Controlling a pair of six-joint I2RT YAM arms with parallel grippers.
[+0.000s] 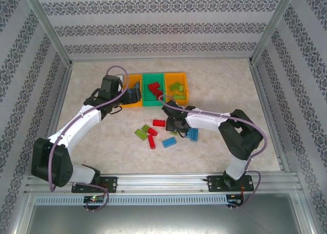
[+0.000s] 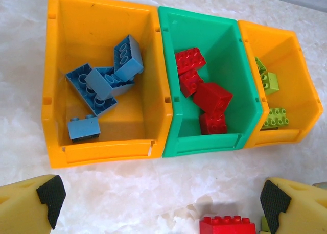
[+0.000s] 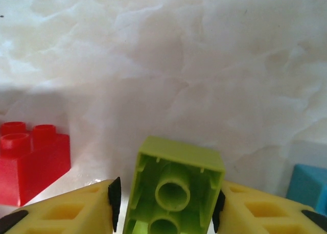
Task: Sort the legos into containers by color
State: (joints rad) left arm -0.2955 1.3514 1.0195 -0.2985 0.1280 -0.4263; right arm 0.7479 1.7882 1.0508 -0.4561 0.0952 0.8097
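Visibly, three containers [image 2: 237,70], four red legos [image 2: 212,97] (binned)

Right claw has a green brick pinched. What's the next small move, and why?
Probably lift the right claw clear and toward the right orange bin. It clamps the light green brick low over the table, with a red brick close beside, and other green bricks lie in that bin.
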